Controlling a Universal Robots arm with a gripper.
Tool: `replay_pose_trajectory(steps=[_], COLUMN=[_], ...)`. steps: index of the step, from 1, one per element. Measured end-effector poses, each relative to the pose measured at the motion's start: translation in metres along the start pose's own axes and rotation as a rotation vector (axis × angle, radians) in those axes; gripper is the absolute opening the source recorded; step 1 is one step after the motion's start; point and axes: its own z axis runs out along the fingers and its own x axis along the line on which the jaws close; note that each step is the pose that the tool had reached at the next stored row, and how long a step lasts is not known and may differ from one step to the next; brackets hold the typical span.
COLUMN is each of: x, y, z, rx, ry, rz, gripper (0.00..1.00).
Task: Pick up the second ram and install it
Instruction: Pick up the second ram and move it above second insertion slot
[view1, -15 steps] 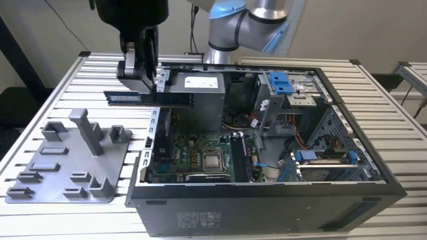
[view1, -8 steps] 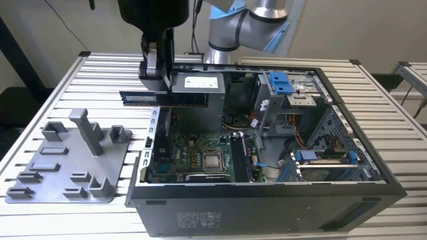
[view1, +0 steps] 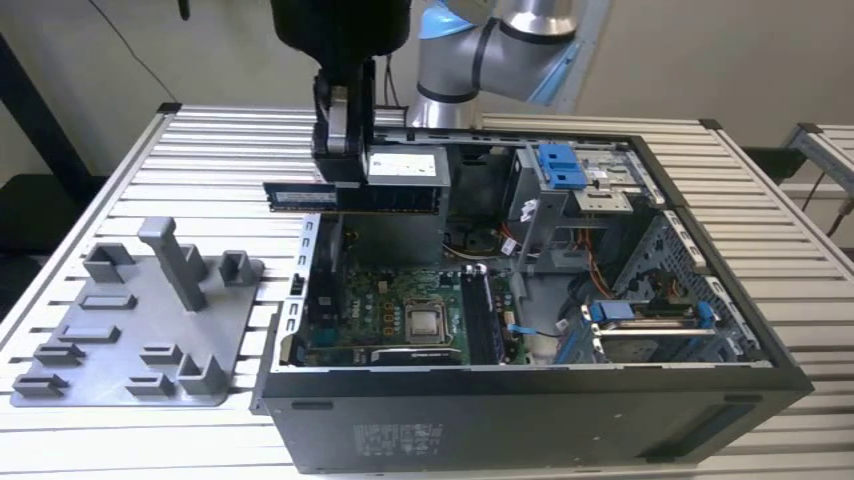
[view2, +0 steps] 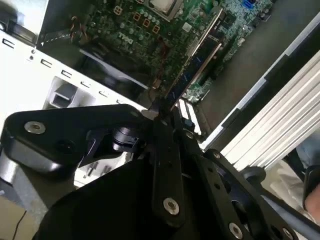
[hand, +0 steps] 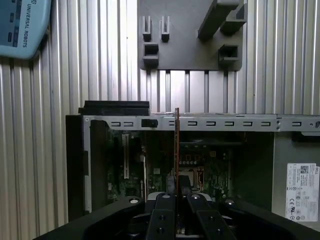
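Your gripper (view1: 342, 183) is clamped narrowly on the second ram (view1: 387, 197), which it holds level and on edge in the air above the open computer case (view1: 534, 405). In the exterior view one end of the board juts out past the case's wall on the exterior view's left, over the slatted table (view1: 227, 140), while the other end crosses in front of the power-supply box (view1: 407, 165). In the first wrist view you see the second ram (hand: 177, 150) edge-on as a thin line between the fingers of the gripper (hand: 177, 194), its far tip just crossing the perforated case rim (hand: 225, 123). There is open room below the board: the motherboard (view1: 387, 300) lies on the case floor with the processor in its socket (view1: 427, 322) near its middle. In the second wrist view the second ram (view2: 192, 65) points toward that motherboard (view2: 150, 30). Toward the exterior view's right the case is crowded by the drive cage with its blue drive clips (view1: 561, 165) and loose cables. Outside the case, the grey fixture tray (view1: 134, 340) lies flat on the table, its upright posts well apart from the gripper.
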Motion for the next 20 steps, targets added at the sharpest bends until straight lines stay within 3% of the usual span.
replay_pose_trajectory(steps=[20], x=[-0.0011], y=[-0.0471], z=[-0.0009], rx=[-0.0001], ry=[0.0001], rz=[0.000], gripper=[0.14])
